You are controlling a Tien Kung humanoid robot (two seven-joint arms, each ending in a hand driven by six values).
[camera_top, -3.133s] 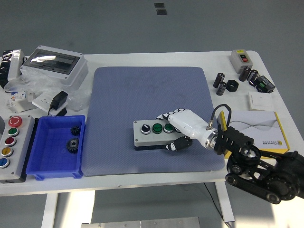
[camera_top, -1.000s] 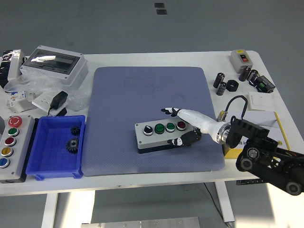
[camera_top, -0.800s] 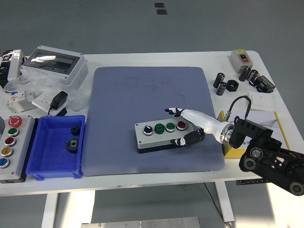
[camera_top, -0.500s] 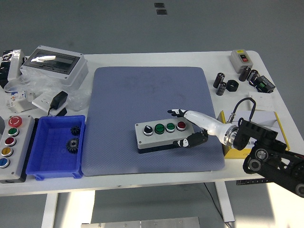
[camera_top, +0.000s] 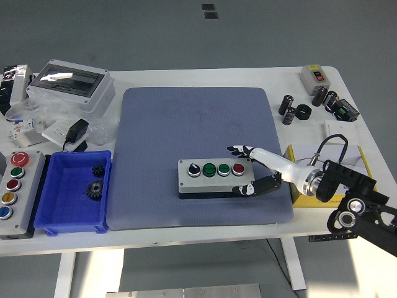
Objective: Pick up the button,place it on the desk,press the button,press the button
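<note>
The button box [camera_top: 215, 177] is a grey box with a black selector knob, two green buttons and a red button. It lies flat on the blue-grey mat [camera_top: 186, 118], near the mat's front edge. My right hand [camera_top: 247, 169] is at the box's right end with its fingers spread. The upper fingertips [camera_top: 238, 149] are just behind the box's right corner. The thumb [camera_top: 245, 189] lies at the box's front right corner. The hand holds nothing. My left arm is out of view.
A blue bin [camera_top: 53, 214] with two gears stands left of the mat. A larger control box [camera_top: 15, 186] is at the left edge. A grey enclosure [camera_top: 71, 84] sits at the back left. A yellow-and-white box [camera_top: 338, 155] lies under my right wrist. Capacitors [camera_top: 290, 108] and a small switch [camera_top: 315, 76] are at the back right.
My right hand has let go of the button box, opened, and drawn back to the right. The box has shifted slightly right and lies flat on the mat.
</note>
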